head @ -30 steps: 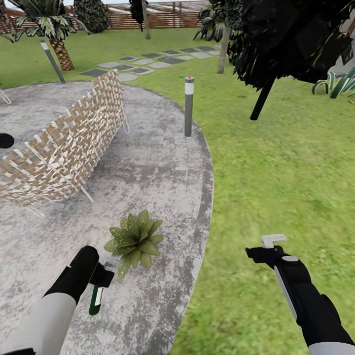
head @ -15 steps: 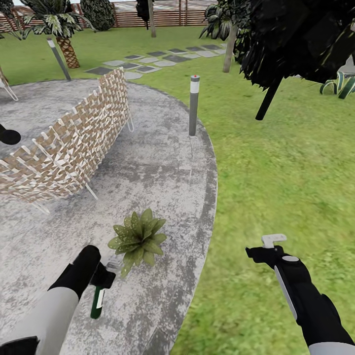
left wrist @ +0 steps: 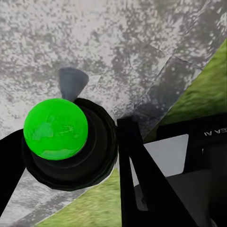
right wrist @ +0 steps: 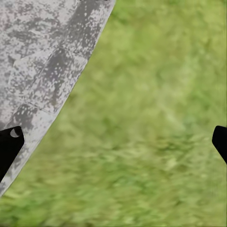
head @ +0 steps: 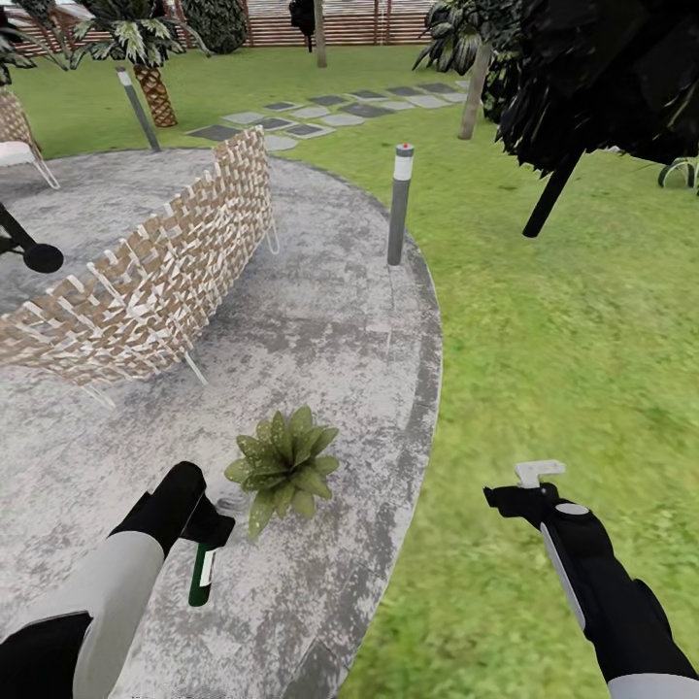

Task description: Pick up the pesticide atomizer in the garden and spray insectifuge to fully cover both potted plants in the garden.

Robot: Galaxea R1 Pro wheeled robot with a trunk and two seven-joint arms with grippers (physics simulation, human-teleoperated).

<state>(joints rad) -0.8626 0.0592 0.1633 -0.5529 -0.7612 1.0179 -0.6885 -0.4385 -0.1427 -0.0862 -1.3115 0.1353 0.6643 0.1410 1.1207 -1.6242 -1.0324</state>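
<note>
My left gripper (head: 210,529) is shut on the pesticide atomizer (head: 202,577), a slim dark green bottle with a white label that hangs down over the stone patio (head: 320,330). In the left wrist view the atomizer (left wrist: 56,128) shows end on as a bright green disc in a black ring, with a black finger (left wrist: 142,184) beside it. One potted plant (head: 284,466), a rosette of speckled green leaves, sits just right of that gripper; its pot is hidden by the leaves. My right gripper (head: 524,485) (right wrist: 113,146) hangs open and empty over the lawn.
A long wicker seat (head: 155,277) stands on the patio to the left. A grey bollard lamp (head: 399,204) rises at the patio's far edge, another (head: 137,107) farther back. Lawn (head: 563,340) lies right, with a dark tree (head: 602,78), stepping stones (head: 320,112), a palm (head: 150,68) and a fence (head: 330,24) behind.
The whole picture has slid right and slightly up, so the camera moved. My left gripper still holds the atomizer beside the plant; the right arm keeps its pose.
</note>
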